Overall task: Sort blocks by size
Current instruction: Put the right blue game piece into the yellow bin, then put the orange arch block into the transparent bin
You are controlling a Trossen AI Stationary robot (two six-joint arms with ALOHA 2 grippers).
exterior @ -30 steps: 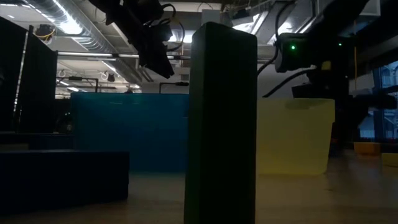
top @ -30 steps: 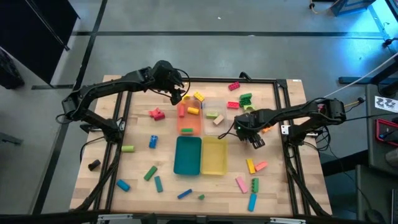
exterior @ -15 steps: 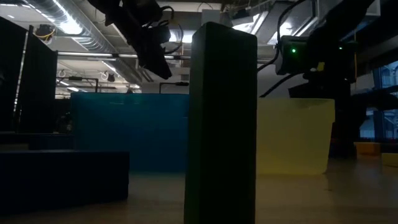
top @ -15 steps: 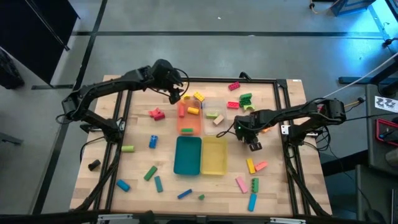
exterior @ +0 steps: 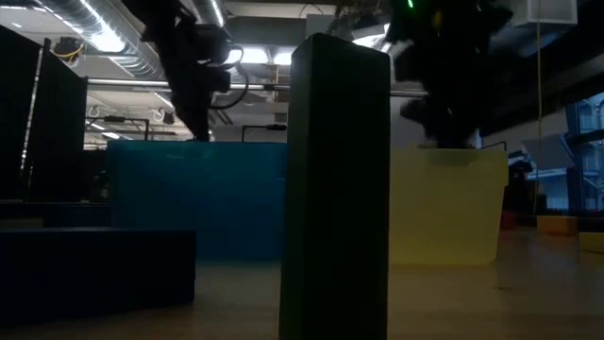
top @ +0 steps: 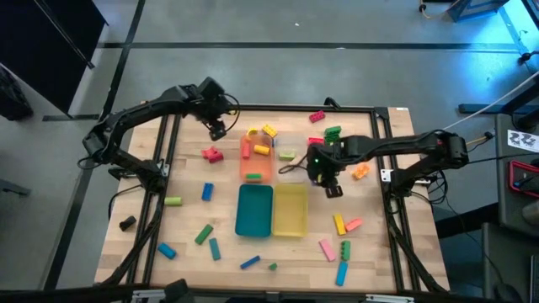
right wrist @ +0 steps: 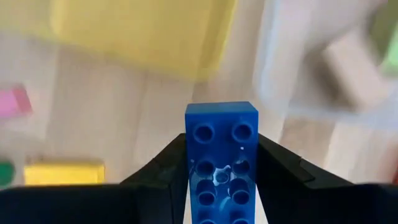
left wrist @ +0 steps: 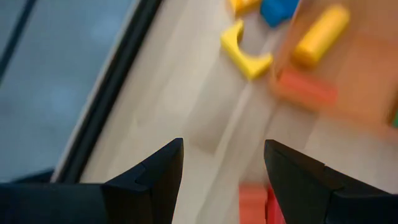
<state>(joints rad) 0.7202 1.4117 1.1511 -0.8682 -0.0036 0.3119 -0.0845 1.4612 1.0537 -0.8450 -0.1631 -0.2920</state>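
right gripper (top: 330,187) hung just off the 3 o'clock edge of the clear tray (top: 289,157), above the 1 o'clock corner of the yellow tray (top: 290,211), clamped on a blue brick (right wrist: 221,163) that stood up between the two dark fingers (right wrist: 163,171), studded top facing the wrist camera. left gripper (top: 217,130) hovered near the table's 11 o'clock corner, at 9 o'clock of the orange tray (top: 255,156), jaws wide and empty. held inside the orange tray: a yellow bar (left wrist: 319,35) and a red bar (left wrist: 304,88); just outside it, a yellow angled piece (left wrist: 242,52). loose blocks lay scattered around the table: pink one (top: 212,153) at 9 o'clock, green and blue ones (top: 205,233) towards 7 o'clock, yellow and pink (top: 339,224) towards 4 o'clock. teal tray (top: 254,209) sat touching the yellow tray.
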